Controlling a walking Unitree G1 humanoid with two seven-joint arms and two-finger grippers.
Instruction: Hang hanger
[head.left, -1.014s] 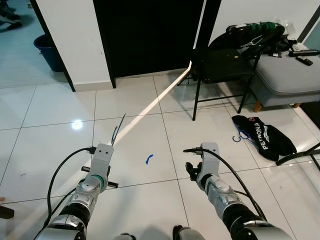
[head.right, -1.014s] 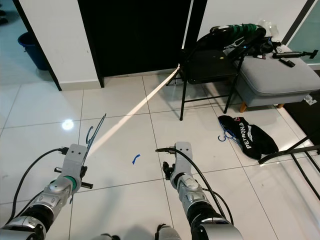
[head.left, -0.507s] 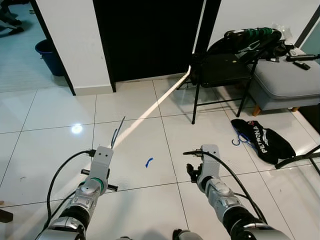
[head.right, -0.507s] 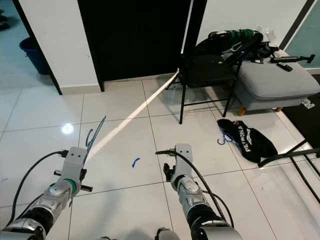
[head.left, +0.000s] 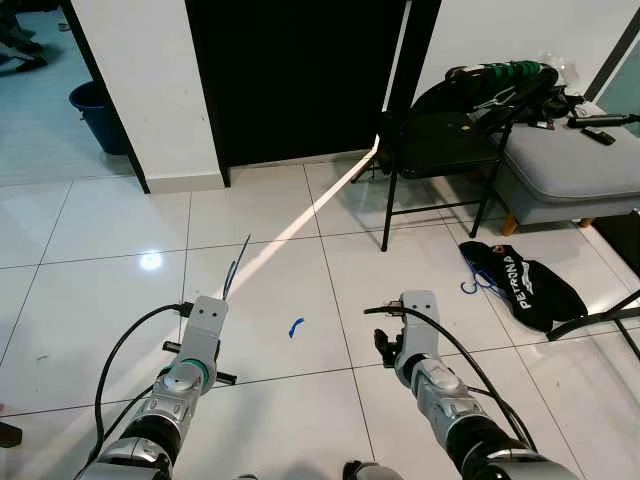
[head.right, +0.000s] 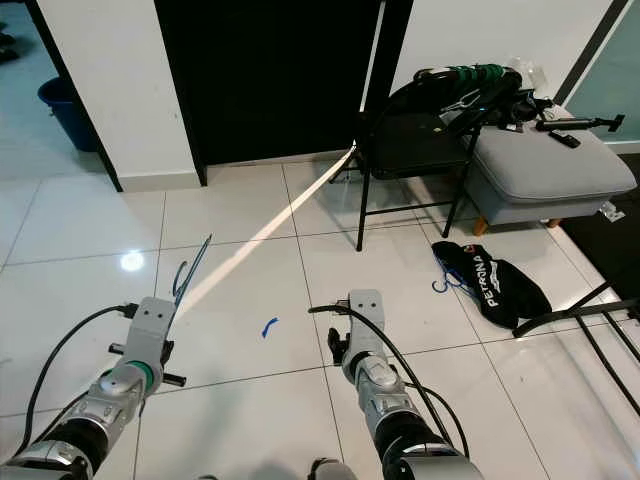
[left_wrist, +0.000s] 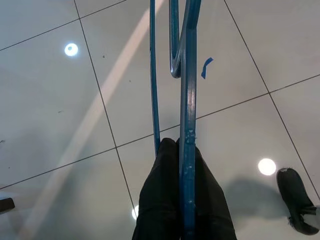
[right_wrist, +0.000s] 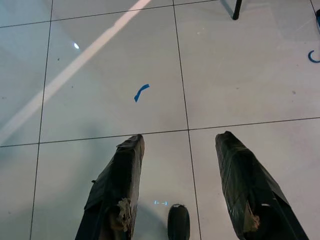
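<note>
1. Since the earlier frames the whole scene is shifted slightly, so camera motion is indicated; the arms are held as before, and hanging has not begun.
2. The blue hanger (left_wrist: 187, 115) is clamped in the left pincer (left_wrist: 182, 200), projecting forward above the floor (head.left: 90, 230).
3. The right pincer (right_wrist: 177, 185) is held wide with nothing in it, over bare floor tiles.
4. The folding chair (head.left: 440, 140) stands far right.
5. No rail can be made out; the hanger's hook is cut off.

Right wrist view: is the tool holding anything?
No. The right tool stands open over bare floor tiles, nothing between its fingers.
</note>
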